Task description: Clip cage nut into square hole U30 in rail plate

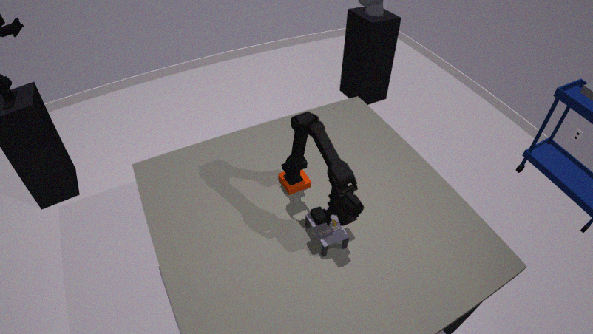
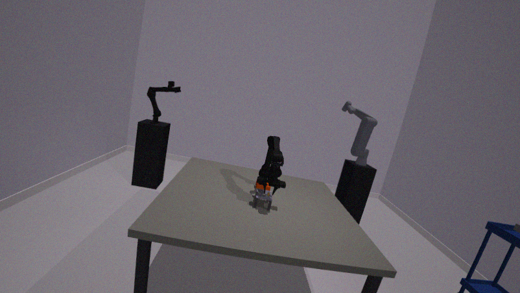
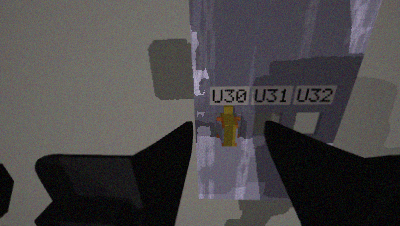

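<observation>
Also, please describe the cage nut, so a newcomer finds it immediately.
On the table stands a pale rail plate. Below its label U30 sits the cage nut: yellow with orange bits, unlike the greyish plate and black pincer fingers.

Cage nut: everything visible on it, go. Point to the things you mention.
The cage nut [image 1: 334,223] [image 3: 229,131] is small, yellow with orange bits at its sides, metallic-looking, longer than wide. It sits at the U30 position on the rail plate [image 1: 332,237] [image 3: 227,172], between the spread fingers of the gripper [image 3: 228,127], neither touching it. Wing seating: can't tell.
</observation>
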`<state>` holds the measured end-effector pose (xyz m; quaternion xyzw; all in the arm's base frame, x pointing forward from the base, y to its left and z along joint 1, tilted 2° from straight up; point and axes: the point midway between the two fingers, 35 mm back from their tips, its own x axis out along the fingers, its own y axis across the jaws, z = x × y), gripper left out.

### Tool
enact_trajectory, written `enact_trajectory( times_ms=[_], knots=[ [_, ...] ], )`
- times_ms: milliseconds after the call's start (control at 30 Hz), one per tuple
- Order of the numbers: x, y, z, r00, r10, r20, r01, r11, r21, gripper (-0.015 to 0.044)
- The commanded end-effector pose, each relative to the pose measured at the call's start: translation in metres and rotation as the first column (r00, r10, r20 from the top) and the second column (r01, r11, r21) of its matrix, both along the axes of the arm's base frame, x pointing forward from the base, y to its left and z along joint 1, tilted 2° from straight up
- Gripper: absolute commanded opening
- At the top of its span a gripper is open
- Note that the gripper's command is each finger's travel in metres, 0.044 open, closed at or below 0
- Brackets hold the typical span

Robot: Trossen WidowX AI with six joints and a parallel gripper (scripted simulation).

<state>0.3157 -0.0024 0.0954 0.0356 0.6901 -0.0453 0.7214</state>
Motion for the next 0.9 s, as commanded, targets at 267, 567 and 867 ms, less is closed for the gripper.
enact_trajectory(
  times_ms=[267,567,867],
  knots=[
    [0.000,0.000,0.008,1.000,-0.001,0.002,0.001,1.000,-0.001,0.0440],
    [-0.003,0.001,0.050,1.000,-0.003,0.012,0.003,1.000,-0.005,0.0440],
    [-0.003,0.001,0.050,1.000,-0.003,0.012,0.003,1.000,-0.005,0.0440]
  ],
)
